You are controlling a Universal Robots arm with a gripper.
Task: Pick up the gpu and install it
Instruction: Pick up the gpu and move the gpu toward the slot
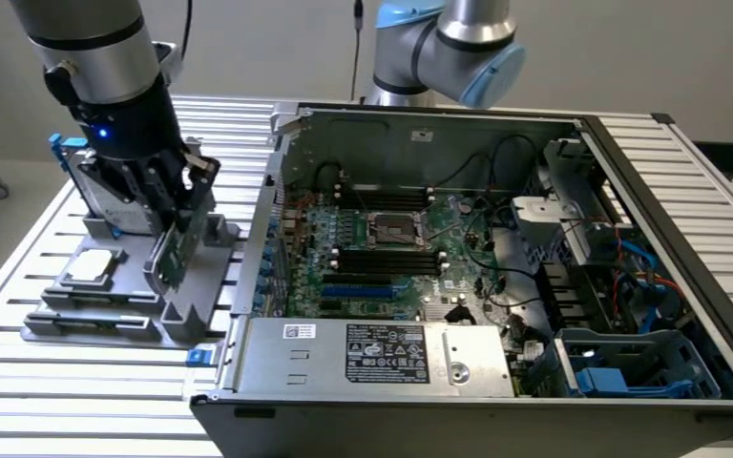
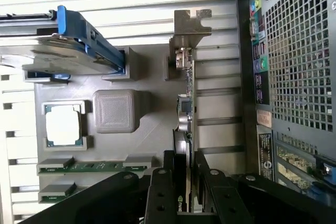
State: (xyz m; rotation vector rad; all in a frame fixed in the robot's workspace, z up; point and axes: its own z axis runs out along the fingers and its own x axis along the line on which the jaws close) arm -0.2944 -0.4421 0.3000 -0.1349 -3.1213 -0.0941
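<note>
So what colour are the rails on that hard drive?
Blue; the rails show best in the wrist view.

Exterior view looks down obliquely; the close wrist view shares gpu (image 2: 188, 108) and holder (image 2: 157, 116).

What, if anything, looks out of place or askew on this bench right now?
Nothing stands out. The green-and-black gpu card is on edge just above the grey holder tray, clamped squarely in the gripper; the silver hard drive with blue rails sits in its own cradle.

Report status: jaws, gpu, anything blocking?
Gripper: jaws shut on gpu, card upright at gray holder. Hard drive and processor alongside, apart from card. Open case beside holder.
</note>
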